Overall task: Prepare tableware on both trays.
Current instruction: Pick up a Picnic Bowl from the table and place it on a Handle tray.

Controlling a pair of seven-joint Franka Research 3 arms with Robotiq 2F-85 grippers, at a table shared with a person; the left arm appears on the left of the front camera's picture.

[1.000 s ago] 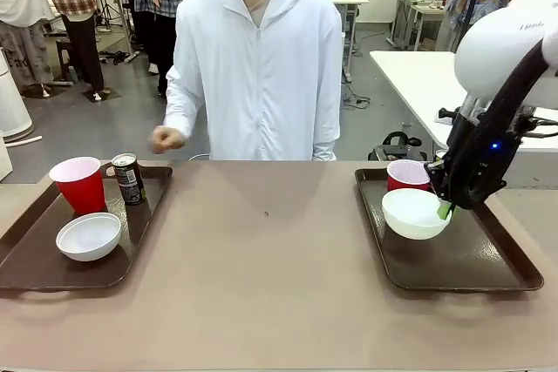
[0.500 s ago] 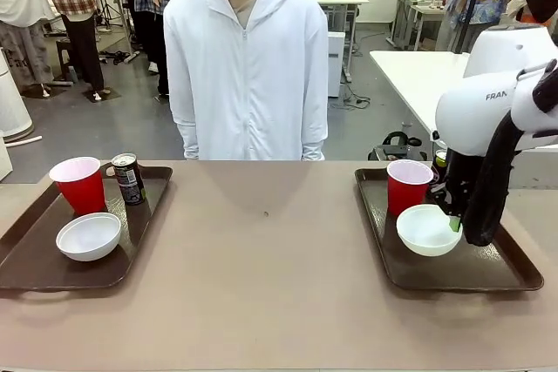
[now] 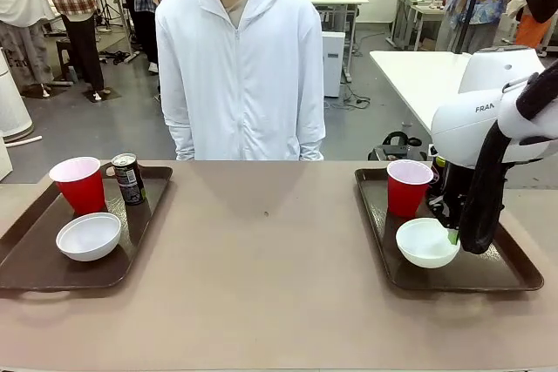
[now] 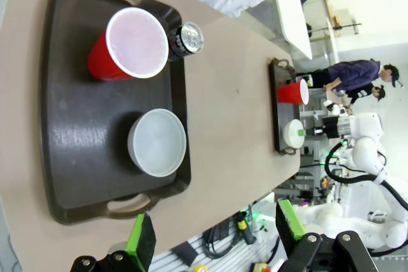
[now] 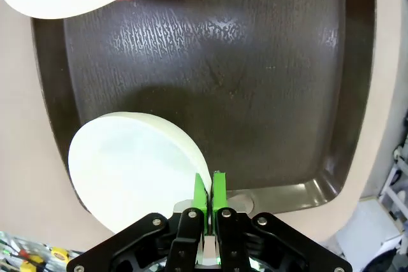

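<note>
Right wrist: end effector pinching bowl rim

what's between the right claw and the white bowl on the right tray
Nothing visible: the right claw pinches the rim of the white bowl, which sits on the right tray.

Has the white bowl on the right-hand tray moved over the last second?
Yes. The white bowl, pinched at its rim by the right claw, has come down and nearer the tray's front rim, below the red cup.
</note>
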